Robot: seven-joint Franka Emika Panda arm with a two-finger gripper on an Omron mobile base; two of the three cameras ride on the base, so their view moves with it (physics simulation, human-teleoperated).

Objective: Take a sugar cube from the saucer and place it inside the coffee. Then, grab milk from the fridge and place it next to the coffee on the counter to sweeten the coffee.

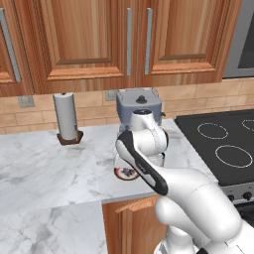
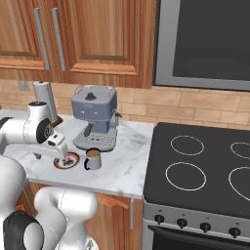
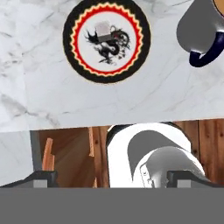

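The saucer (image 3: 70, 39) lies on the counter (image 3: 43, 96) near its front edge, with a small pale sugar cube (image 3: 103, 29) on its patterned centre. In the right base view the saucer (image 2: 73, 161) is just left of the coffee (image 2: 93, 159), a grey mug with brown liquid. The hand view shows that mug (image 3: 199, 26) at the top right. My gripper (image 3: 114, 178) hangs open and empty above the saucer's near side, pointing down, with its fingertips (image 3: 41, 177) spread wide. It also appears in the right base view as the gripper (image 2: 60, 157). The milk and the fridge are out of view.
A blue-grey espresso machine (image 2: 95, 114) stands right behind the mug. A paper towel roll (image 1: 66, 116) stands further left by the wall. A black stove top (image 2: 195, 166) adjoins the counter on the right. Wooden cabinets hang above.
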